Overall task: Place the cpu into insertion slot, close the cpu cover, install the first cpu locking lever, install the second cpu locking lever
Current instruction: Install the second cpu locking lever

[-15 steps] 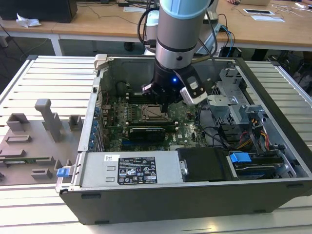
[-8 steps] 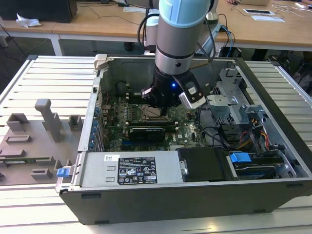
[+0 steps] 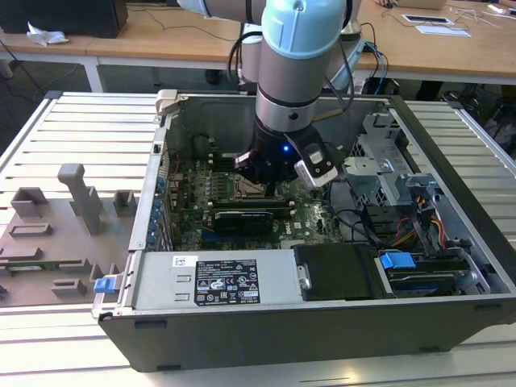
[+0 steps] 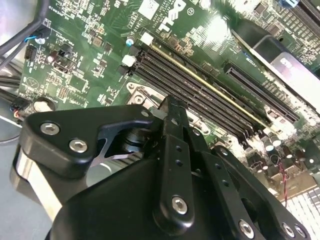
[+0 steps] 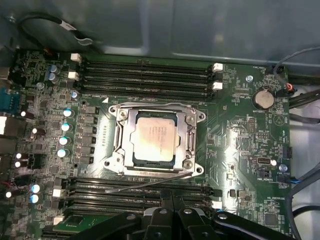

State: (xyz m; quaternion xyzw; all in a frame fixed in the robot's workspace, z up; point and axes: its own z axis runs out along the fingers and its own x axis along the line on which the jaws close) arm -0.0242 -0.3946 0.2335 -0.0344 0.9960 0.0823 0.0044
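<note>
The cpu (image 5: 155,137), a dull silver square, lies in the insertion slot (image 5: 156,173) on the green motherboard. The cpu cover (image 5: 128,135), a silvery frame, lies flat around it. A thin wire locking lever (image 5: 150,183) slants loose along the slot's near edge, just in front of my gripper (image 5: 171,202). The black fingers stand together, shut, with nothing seen between them. In the exterior view the gripper (image 3: 262,173) hangs inside the open computer case just above the slot (image 3: 248,190). The second wrist view shows the gripper (image 4: 170,120) from behind, over the board.
Long black memory slots (image 5: 145,75) run on both sides of the socket. A black graphics card (image 3: 242,218) sits in front of it, then a silver power supply (image 3: 218,278). Drive cage and cables (image 3: 403,193) crowd the exterior view's right. A grey fixture tray (image 3: 56,234) lies left.
</note>
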